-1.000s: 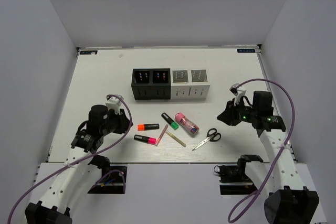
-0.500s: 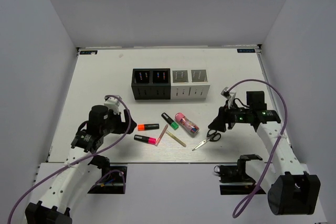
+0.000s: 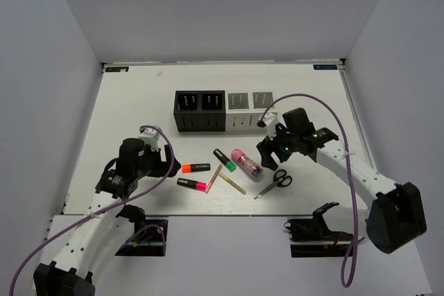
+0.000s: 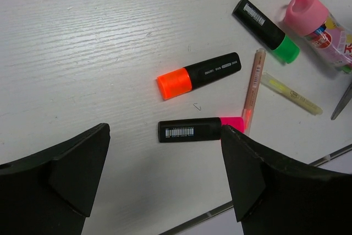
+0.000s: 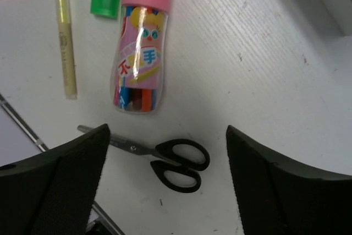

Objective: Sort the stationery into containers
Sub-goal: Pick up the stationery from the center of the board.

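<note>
Stationery lies scattered flat on the white bench (image 3: 125,102), in the stretch between the two arms. The left pincer (image 4: 163,129) hangs over it with its fingers spread wide and nothing between them. The pink-capped marker (image 4: 198,129) lies crosswise on the bench directly below that gap. Just beyond it lies the orange-capped marker (image 4: 198,75). Off to the pincer's right, the pink pencil (image 4: 252,89) has its near end against the marker's pink cap. The pale stick (image 4: 291,93) lies just beside the pencil, and the green-capped marker (image 4: 267,29) is farther out.

The right pincer (image 5: 166,129) is likewise wide open and empty. The black-handled scissors (image 5: 165,163) lie flat below it, between its fingers. The pink-capped clear tube (image 5: 142,42) lies just beyond them, with coloured sticks visible inside.

Farther back, four square perforated boxes stand in a row, side against side. The black boxes (image 3: 200,111) are well apart from the left pincer, and the white boxes (image 3: 250,110) are close behind the right pincer.
</note>
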